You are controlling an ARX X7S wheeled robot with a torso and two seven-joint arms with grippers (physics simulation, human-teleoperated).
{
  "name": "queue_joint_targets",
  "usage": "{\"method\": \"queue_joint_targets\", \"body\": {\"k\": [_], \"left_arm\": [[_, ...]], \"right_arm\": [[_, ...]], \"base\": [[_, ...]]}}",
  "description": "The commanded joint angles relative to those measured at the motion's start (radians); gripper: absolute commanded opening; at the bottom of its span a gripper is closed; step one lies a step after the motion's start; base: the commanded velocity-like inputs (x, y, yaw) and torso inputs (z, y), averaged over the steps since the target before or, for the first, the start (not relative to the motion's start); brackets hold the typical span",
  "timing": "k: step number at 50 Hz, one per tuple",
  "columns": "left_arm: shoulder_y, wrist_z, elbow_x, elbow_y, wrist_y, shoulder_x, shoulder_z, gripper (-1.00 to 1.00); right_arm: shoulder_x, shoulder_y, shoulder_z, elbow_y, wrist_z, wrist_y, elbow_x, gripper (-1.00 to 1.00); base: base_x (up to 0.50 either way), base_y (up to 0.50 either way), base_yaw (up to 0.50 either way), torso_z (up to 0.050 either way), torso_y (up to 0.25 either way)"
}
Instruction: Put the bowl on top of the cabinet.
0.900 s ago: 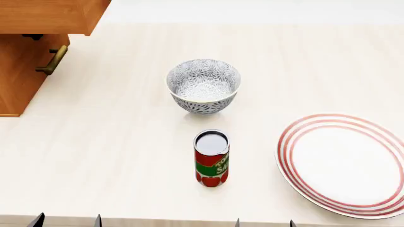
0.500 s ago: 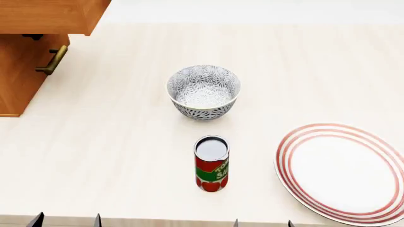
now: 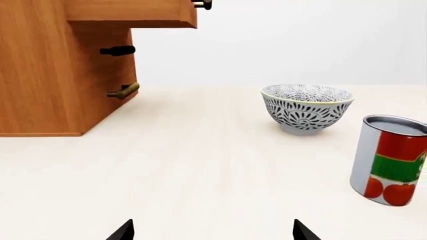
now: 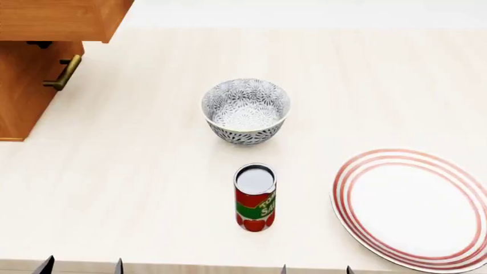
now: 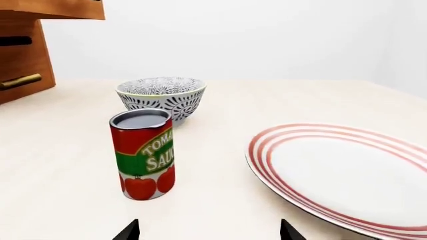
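Observation:
The bowl [image 4: 245, 110], white with a dense grey-blue floral pattern, stands upright and empty on the pale table; it also shows as the bowl [image 3: 306, 107] and the bowl [image 5: 162, 97]. The orange-brown cabinet [image 4: 38, 51] with brass handles fills the far left corner, seen too as the cabinet [image 3: 53, 65]. My left gripper [image 4: 80, 266] and right gripper [image 4: 316, 269] sit at the table's near edge, only their dark tips showing. Both are open with nothing between them: left gripper [image 3: 212, 231], right gripper [image 5: 209, 231]. Both are well short of the bowl.
A red tomato sauce can [image 4: 255, 197] stands upright just in front of the bowl. A wide white plate [image 4: 414, 205] with red rings lies at the right. One cabinet drawer juts out over the table [image 4: 152, 171].
Between the earliest frame and half a second ago the bowl, can and plate slid slightly lower in the head view; since then nothing has shifted.

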Motion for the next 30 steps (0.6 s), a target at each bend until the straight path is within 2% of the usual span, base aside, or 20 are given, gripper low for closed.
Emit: {"method": "queue_joint_targets", "body": {"k": [1,30], "left_arm": [[-0.002,-0.015,-0.012,-0.006,0.006,-0.014,0.018,1.0],[-0.007,-0.046,-0.04,-0.009,0.007,-0.041,0.05,1.0]], "right_arm": [[0.021,0.004,-0.034,-0.001,0.018,0.009,-0.017,1.0],[0.048,0.009,-0.069,0.003,0.04,0.006,0.008,1.0]], "base": [[0.0,0.34,0.0,0.0,0.0],[0.0,0.5,0.0,0.0,0.0]]}}
